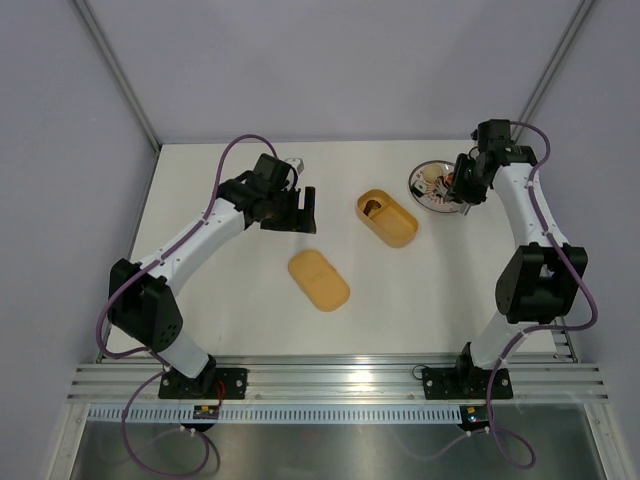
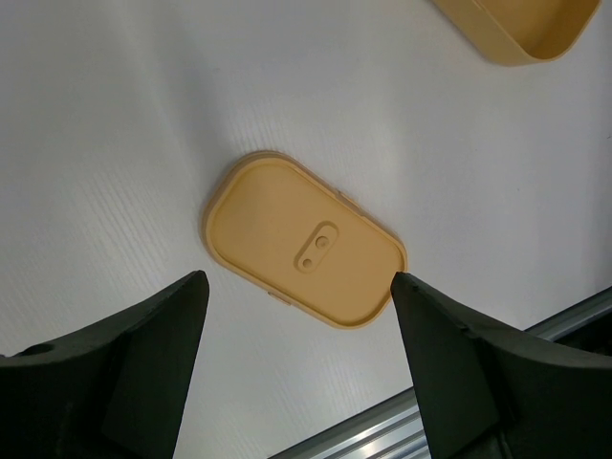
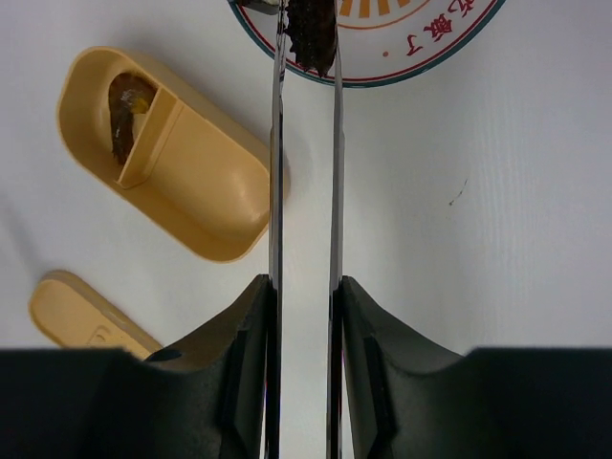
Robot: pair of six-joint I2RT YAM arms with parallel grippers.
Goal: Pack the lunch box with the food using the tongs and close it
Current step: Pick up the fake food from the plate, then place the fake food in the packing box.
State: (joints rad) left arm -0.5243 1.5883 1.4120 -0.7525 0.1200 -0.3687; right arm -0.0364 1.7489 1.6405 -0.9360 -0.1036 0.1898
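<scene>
Mustard-orange lid lies nearest, the left gripper spread wide just beyond it. Farther, the lunch box holds one brown piece. Far right, the right gripper squeezes the tongs, seemingly pinching dark food over the plate.

- Wide bare worktop left of the lid, free to cross.
- Open gap between lid and lunch box.
- Narrow between box and plate, crowded there by tongs clamped in right claw.

Plate and food beyond top edge
</scene>
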